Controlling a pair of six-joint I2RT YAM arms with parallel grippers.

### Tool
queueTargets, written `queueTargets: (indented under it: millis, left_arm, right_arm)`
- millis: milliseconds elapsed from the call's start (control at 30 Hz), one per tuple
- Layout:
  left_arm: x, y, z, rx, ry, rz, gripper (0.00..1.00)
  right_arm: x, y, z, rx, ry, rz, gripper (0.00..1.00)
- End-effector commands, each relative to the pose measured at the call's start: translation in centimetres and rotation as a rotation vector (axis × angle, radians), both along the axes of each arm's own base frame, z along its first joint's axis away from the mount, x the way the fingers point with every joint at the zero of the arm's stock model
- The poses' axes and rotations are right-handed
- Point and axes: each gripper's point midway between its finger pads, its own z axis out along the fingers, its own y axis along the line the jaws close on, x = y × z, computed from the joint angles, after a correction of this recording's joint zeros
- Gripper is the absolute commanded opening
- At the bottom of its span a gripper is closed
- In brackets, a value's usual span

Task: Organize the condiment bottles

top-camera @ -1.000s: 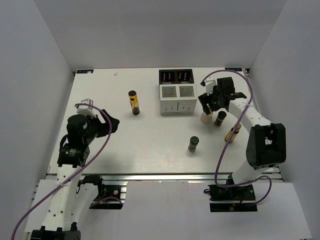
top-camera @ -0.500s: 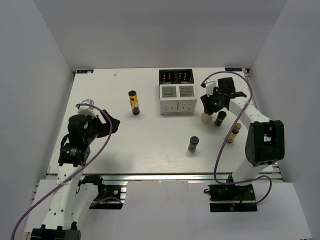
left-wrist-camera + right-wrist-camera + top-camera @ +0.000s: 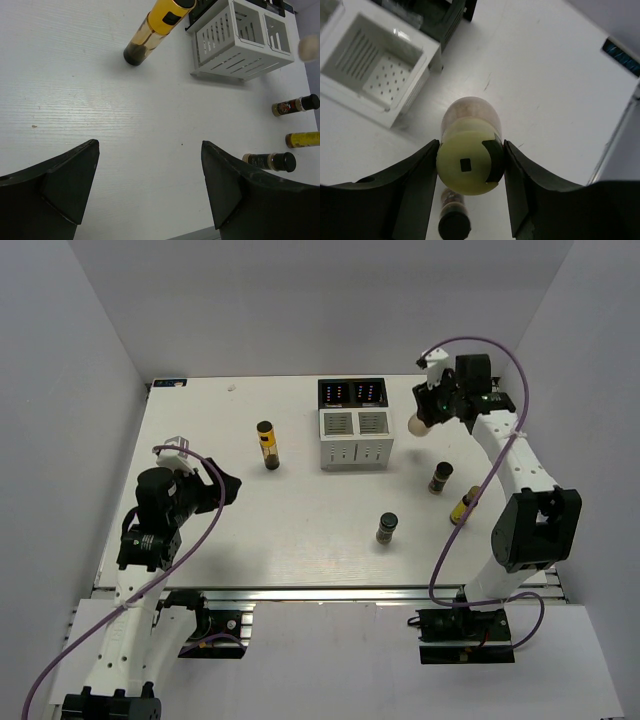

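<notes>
My right gripper (image 3: 427, 416) is shut on a cream-capped bottle (image 3: 418, 424) and holds it in the air just right of the white slotted rack (image 3: 355, 438). In the right wrist view the bottle's cap (image 3: 468, 167) sits between both fingers, with the rack's empty compartment (image 3: 380, 75) to the left. A tall yellow bottle (image 3: 267, 445) stands left of the rack. Two dark-capped spice bottles (image 3: 387, 528) (image 3: 440, 478) and a small yellow bottle (image 3: 464, 506) rest on the table. My left gripper (image 3: 225, 490) is open and empty (image 3: 150, 185) over bare table.
A black box with lit displays (image 3: 352, 392) stands behind the rack. White walls close in the table on the left, the back and the right. The left wrist view shows the tall yellow bottle (image 3: 157, 27), the rack (image 3: 240, 42) and the small bottles (image 3: 295, 105) far off.
My right gripper has lifted the cream-capped bottle off the table and carried it back, to beside the rack's right end. The left arm has not moved.
</notes>
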Motion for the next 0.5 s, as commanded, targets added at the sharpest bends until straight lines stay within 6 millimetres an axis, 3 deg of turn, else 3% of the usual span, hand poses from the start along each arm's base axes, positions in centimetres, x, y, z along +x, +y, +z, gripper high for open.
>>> queueTargets:
  millis: [0,167,200,233,267,333,367,433,467]
  left_arm:
    - [0.3,-0.2,0.6,-0.010,-0.027,-0.011,0.93]
    - [0.5,-0.2,0.7,-0.007,-0.028,-0.012,0.92]
    - [0.5,-0.2,0.6,-0.005,-0.025,-0.014,0.93]
    - [0.6,-0.2,0.7,-0.005,-0.025,-0.014,0.93]
    - [0.6,-0.2,0.8,-0.004,-0.026,-0.015,0.92]
    - [0.6,-0.2,0.7,-0.004,-0.022,-0.013,0.92]
    - [0.6,-0.1,0.6,-0.003,-0.018,-0.010,0.93]
    - [0.5,-0.1,0.5,-0.002,-0.016,-0.005,0.92]
    - [0.5,0.0,0.3,-0.003,-0.013,-0.003,0.92]
  right_arm:
    - [1.9,0.0,6.1,0.021,-0.142,-0.001,0.00]
    - [5.4,1.9,10.1,0.095,-0.218,0.045,0.00]
    - [6.0,2.7,10.6,0.132,-0.220,0.061,0.00]
    - [7.1,3.1,9.8,0.149,-0.200,0.066,0.00]
    - [7.7,3.9,12.1,0.183,-0.246,0.096,0.00]
    - [8.8,5.2,11.8,0.229,-0.241,0.127,0.00]
    - [9.1,6.2,13.0,0.269,-0.276,0.176,0.00]
    - [10.0,7.6,11.8,0.301,-0.262,0.203,0.00]
    - [10.3,8.0,12.6,0.307,-0.283,0.217,0.00]
